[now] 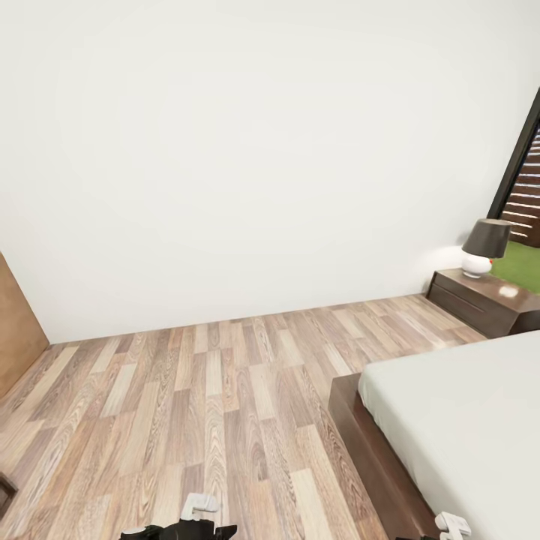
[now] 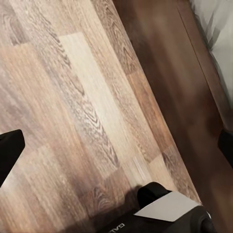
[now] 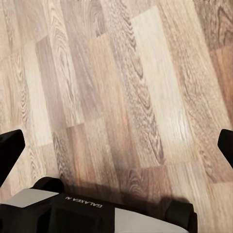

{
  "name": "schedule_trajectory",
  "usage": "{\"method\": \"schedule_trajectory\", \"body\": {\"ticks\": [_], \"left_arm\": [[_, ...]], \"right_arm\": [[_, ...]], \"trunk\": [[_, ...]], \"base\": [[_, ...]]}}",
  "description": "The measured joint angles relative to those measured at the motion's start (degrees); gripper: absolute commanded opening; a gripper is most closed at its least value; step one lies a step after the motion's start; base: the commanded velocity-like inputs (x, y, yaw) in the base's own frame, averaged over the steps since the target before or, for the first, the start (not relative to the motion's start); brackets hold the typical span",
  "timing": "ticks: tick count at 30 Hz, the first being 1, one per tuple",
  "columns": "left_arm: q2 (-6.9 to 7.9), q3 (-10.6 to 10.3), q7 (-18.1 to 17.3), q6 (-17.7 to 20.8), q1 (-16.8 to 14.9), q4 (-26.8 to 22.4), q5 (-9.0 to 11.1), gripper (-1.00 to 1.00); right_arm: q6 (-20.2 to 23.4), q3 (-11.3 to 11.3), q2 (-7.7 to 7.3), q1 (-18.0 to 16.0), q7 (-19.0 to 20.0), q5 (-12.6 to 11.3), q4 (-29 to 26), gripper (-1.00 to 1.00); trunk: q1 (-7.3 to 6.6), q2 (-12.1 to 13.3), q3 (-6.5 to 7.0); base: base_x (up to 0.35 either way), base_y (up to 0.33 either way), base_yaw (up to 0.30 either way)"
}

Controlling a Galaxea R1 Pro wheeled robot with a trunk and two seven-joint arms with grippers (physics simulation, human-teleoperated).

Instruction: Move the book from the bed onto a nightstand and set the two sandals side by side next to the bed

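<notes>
Upside-down "GALAXEA AI", perhaps, on the robot base [image 3: 82, 213]; partial "GAL" there too.

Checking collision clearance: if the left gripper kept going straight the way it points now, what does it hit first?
Most likely the brown wood-plank floor: the left gripper is open, fingertips at the frame's edges, nothing between. The bed's dark brown wooden platform frame lies off to one side, probably clear of that line; depth is unclear.

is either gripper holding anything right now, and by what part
Nothing is held. The left gripper and the right gripper are both open, with only bare wood floor and, for the left, part of the bed's dark frame between their fingers.
</notes>
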Motion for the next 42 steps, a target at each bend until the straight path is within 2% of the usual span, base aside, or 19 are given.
{"method": "schedule_trajectory", "body": {"ticks": [13, 42], "left_arm": [[-0.03, 0.0, 0.1, 0.0, 0.0, 0.1, 0.0, 1.00], [-0.09, -0.1, 0.1, 0.0, 0.1, 0.1, -0.1, 1.00]], "right_arm": [[-0.1, 0.0, 0.00, 0.0, 0.0, -0.1, 0.1, 1.00], [-0.3, 0.0, 0.03, 0.0, -0.1, -0.1, 0.2, 1.00]], "trunk": [[-2.86, 5.2, 2.34], [-9.23, 16.9, 7.55]], "base": [[0.000, 0.000, -0.197], [0.000, 0.000, -0.003]]}}
